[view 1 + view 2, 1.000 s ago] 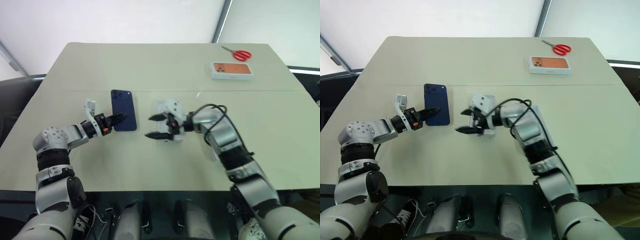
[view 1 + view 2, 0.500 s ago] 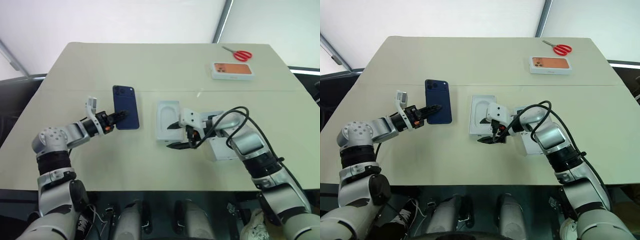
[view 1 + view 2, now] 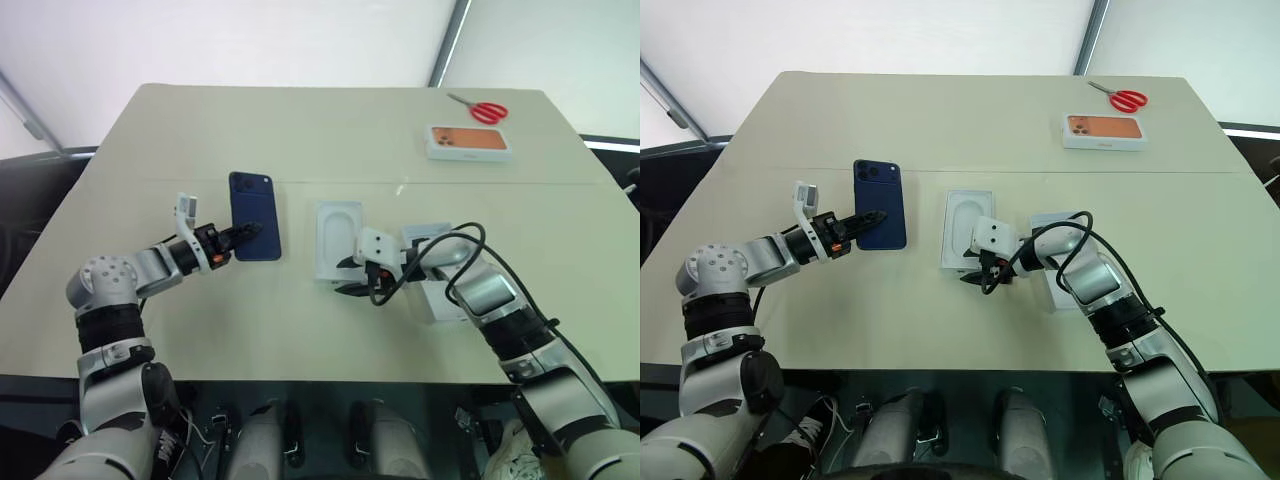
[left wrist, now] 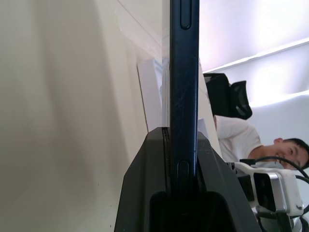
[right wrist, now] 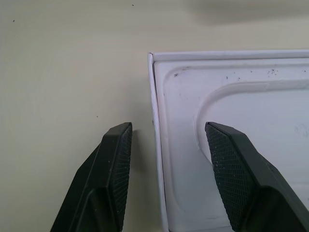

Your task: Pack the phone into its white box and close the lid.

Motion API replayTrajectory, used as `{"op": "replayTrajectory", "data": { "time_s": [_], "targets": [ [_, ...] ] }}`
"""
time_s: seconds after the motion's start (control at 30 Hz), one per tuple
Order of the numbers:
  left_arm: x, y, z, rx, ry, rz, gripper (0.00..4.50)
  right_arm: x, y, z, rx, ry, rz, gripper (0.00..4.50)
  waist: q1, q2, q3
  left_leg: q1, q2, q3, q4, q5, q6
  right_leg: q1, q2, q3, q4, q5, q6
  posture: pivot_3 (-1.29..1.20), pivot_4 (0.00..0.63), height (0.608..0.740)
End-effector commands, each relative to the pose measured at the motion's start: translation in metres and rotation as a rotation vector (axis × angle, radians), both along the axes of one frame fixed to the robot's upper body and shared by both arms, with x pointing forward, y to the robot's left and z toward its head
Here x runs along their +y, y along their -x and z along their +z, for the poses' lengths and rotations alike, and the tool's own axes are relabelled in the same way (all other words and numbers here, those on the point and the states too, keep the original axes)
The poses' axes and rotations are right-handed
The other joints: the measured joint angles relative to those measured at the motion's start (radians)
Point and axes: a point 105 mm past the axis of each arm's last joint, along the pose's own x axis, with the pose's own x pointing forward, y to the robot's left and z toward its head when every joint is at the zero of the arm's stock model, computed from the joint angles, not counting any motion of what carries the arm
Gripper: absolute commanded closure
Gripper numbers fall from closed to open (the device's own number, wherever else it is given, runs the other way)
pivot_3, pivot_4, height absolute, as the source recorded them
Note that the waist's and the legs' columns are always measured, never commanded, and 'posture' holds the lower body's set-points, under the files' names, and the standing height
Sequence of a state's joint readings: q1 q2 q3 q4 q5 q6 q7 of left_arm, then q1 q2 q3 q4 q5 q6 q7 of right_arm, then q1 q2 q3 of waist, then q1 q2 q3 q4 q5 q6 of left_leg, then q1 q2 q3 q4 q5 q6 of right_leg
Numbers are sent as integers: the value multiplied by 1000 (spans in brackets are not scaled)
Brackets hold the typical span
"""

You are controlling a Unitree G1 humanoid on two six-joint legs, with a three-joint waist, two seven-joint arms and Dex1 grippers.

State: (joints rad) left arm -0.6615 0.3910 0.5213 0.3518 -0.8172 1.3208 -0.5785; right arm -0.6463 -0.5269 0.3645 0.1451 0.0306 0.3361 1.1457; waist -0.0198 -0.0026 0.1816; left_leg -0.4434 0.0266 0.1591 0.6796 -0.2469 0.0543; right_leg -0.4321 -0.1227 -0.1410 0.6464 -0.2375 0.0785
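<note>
Left tool (image 3: 243,232): clamped on phone (image 3: 254,214), held flat.
Right tool (image 5: 166,181): open, astride white box (image 3: 338,240) edge, right of phone.

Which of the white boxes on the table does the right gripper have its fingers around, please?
The open white box at the table's middle; the right gripper straddles its near wall. The orange-pictured box sits far off, beside the scissors.

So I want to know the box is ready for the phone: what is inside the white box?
Inside the white box lies a thin white insert with a rounded outline. The box bottom is hidden beneath it. The phone is not in it; the left tool holds it.
</note>
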Motion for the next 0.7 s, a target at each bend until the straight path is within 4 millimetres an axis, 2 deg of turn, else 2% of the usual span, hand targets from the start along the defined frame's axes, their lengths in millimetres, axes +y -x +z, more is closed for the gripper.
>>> {"op": "replayTrajectory", "data": {
  "time_s": [0.03,0.13,0.2,0.23,0.4,0.5,0.57,0.7],
  "targets": [
    [-1,1,15,-65,3,-12,4500,6,2,3,0,-20,27,1966,3,0,0,0,0,0,0,0,0,0,0,0,0,0,0,0,150,738],
    [-2,0,15,-64,6,-13,4500,7,3,1,3,-15,32,2878,4,0,0,0,0,0,0,0,0,0,0,0,0,0,0,0,150,738],
    [-2,1,15,-63,9,-16,4500,7,2,-1,-11,-1,25,3859,3,0,0,0,0,0,0,0,0,0,0,0,0,0,0,0,150,738],
    [-3,1,15,-62,7,-20,4500,7,1,-1,-26,10,25,4152,2,0,0,0,0,0,0,0,0,1,0,0,0,0,0,0,150,738],
    [-1,2,16,-65,1,-11,4500,13,1,0,-13,-16,12,4152,-1,0,0,1,1,0,0,0,0,1,0,0,0,0,0,0,150,738],
    [3,0,23,-74,28,-6,4500,20,8,-3,-10,-23,23,4152,-1,0,0,1,1,0,1,0,0,1,0,0,0,0,0,0,150,738],
    [5,-1,26,-78,34,-2,4500,26,7,-7,-24,-30,2,4152,-1,0,0,1,1,0,1,0,0,1,0,0,0,0,0,0,150,738],
    [8,0,25,-85,13,3,4500,45,21,-6,28,-78,10,4152,-3,-1,-1,1,2,0,0,0,0,1,0,0,0,0,0,0,150,738]
  ]
}}
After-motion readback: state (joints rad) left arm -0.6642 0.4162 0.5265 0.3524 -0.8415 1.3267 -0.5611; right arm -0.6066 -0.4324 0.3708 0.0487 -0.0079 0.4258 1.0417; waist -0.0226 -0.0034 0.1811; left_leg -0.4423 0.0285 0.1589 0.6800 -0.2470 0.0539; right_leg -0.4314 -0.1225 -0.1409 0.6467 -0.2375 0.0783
